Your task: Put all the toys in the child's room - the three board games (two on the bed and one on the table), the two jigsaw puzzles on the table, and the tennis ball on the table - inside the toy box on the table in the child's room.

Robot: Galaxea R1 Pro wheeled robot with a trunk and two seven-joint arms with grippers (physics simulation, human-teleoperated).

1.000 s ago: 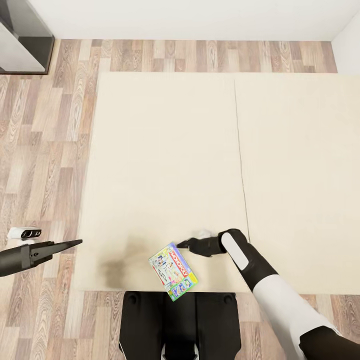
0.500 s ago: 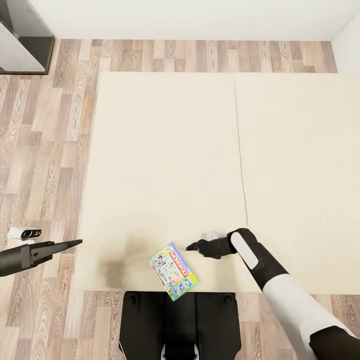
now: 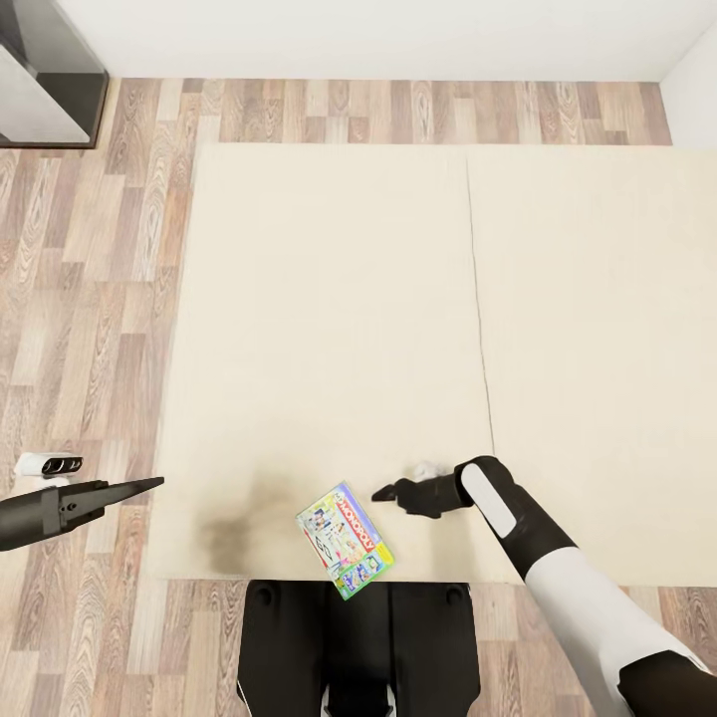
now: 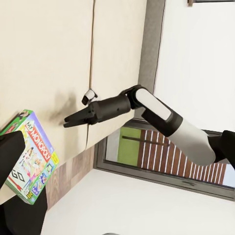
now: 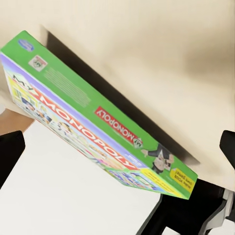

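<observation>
A green Monopoly board game (image 3: 344, 541) lies flat on the cream bed (image 3: 329, 299), at its near edge, with one corner over the edge. My right gripper (image 3: 383, 492) hovers just right of the game, pointing at it without touching. In the right wrist view the game (image 5: 98, 117) sits close ahead, and the fingers (image 5: 10, 156) stand wide apart at the picture's edges, so the gripper is open and empty. My left gripper (image 3: 154, 484) hangs over the floor left of the bed, open and empty. The left wrist view shows the game (image 4: 32, 156) and the right gripper (image 4: 68, 121).
Wood floor (image 3: 90, 299) runs along the bed's left and far sides. A dark cabinet (image 3: 45, 70) stands at the far left corner. A seam (image 3: 480, 319) splits the mattress into two halves. My dark base (image 3: 358, 647) is against the bed's near edge.
My right gripper has drawn back a little to the right, away from the board game. The game and the left arm have not moved.
</observation>
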